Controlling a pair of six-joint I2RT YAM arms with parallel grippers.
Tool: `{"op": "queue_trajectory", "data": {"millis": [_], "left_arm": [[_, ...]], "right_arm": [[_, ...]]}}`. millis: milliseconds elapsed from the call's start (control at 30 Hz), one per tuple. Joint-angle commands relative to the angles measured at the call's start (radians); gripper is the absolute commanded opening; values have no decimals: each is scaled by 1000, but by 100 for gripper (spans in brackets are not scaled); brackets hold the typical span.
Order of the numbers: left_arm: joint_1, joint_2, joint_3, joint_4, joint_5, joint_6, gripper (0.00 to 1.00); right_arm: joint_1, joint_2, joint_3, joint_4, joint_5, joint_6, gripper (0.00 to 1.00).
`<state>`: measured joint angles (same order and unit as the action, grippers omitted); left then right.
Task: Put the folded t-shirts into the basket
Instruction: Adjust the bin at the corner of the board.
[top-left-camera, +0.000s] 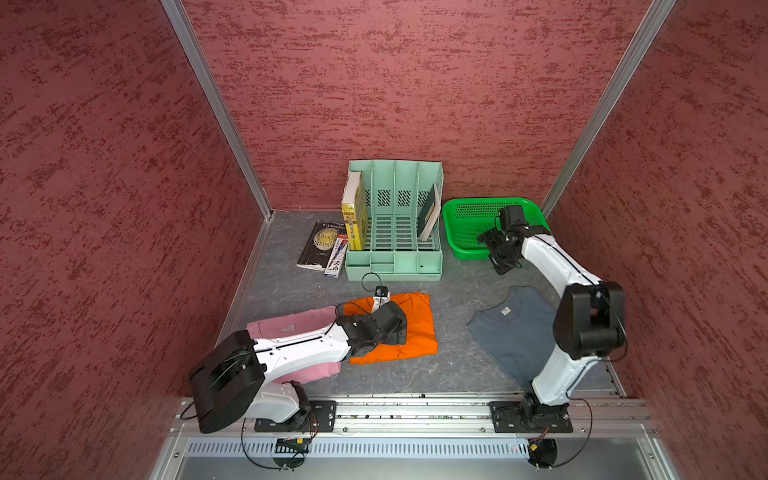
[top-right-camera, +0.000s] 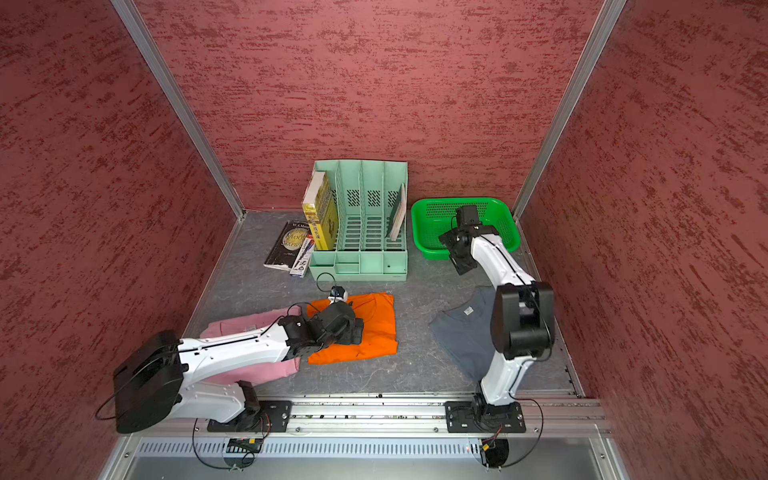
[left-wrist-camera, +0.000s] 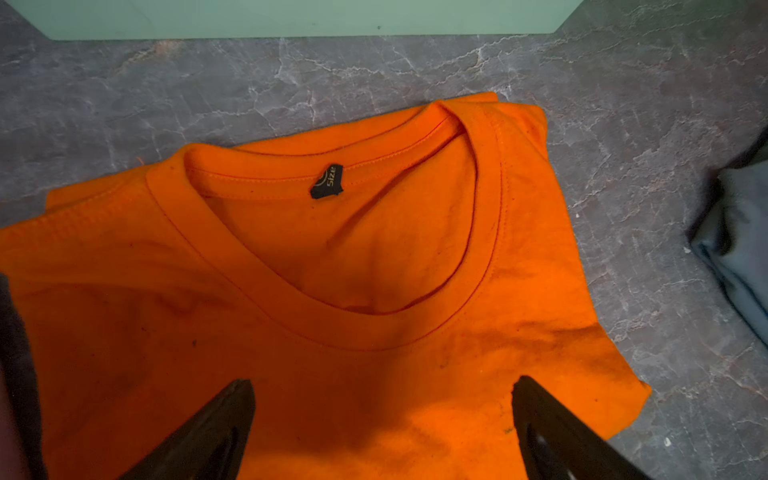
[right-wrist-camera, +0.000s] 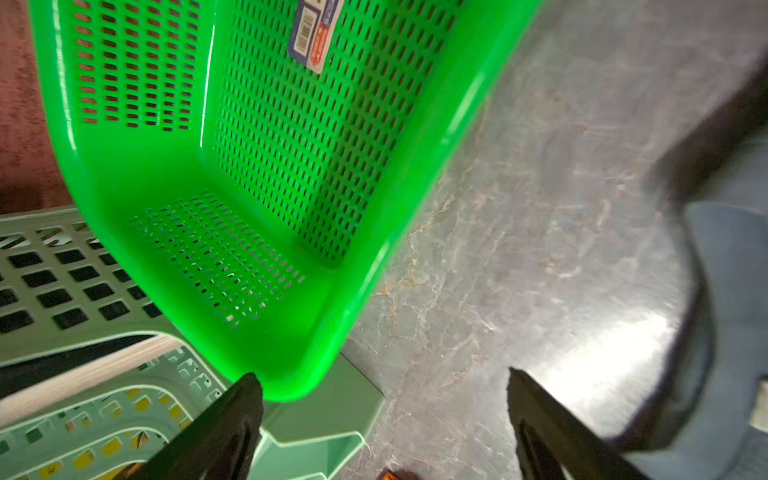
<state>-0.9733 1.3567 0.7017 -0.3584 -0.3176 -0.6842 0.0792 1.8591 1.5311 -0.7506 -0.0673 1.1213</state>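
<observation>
1. Locate the basket (top-left-camera: 478, 202) at the far right corner of the bench (top-left-camera: 457, 370), just beside the mint file organizer (top-left-camera: 395, 249). Inspect the interior in the right wrist view: bare perforated mesh and a sticker (right-wrist-camera: 313, 33), no cloth.
2. Locate three folded items flat on the bench, all outside the basket. Find the pink t-shirt (top-left-camera: 270, 326) at near left, partly under the left arm (top-left-camera: 299, 349). Find the orange t-shirt (top-left-camera: 415, 328) at centre, just beside the pink one, junction hidden by that arm. Find the grey-blue t-shirt (top-left-camera: 511, 328) at right, in front of the basket and apart from it, partly behind the right arm (top-left-camera: 544, 253).
3. Read the left gripper (left-wrist-camera: 382, 386) as spread wide and empty, set low over the orange t-shirt, below the collar and size tag (left-wrist-camera: 327, 181). Treat contact with the cloth as undetermined.
4. Read the right gripper (right-wrist-camera: 383, 376) as spread apart and empty, poised above the bench at the near corner of the basket, close to the rim, clamped on nothing.
5. Score progress as zero of three placed. Judge the step in hand as the approach to a first pick, probably the orange t-shirt.
6. Allow for three full cycles ahead: pinch, lift, carry to the basket, release. Expect a loosened fold from a pinch on the top layer alone; aim for the whole stack at an edge.
</observation>
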Motion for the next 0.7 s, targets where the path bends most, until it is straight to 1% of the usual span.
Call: {"op": "queue_trajectory", "data": {"millis": [0,100,200,300,433,567,667], "left_arm": [[-12,25,37,-56,-37,-12,100],[-28,39,51,-84,-65,-12,100],[-36,45,56,-84,-62,-7,100],[-48,50,66,-85,-64,-2,100],[-60,64,73,-57,-41,12,100],[-81,74,82,-56,-39,17,100],[-85,81,84,-40,-30,32,100]], "right_arm": [[10,103,145,-84,15,13,94],[10,194,201,-151,35,-22,91],[10,197,169,-190,105,-67,89],[4,132,58,-174,163,-91,89],[-13,13,-114,-117,192,-121,89],[-36,-103,-237,-125,274,-143,90],[-42,-202,-311,-78,281,-186,91]]}}
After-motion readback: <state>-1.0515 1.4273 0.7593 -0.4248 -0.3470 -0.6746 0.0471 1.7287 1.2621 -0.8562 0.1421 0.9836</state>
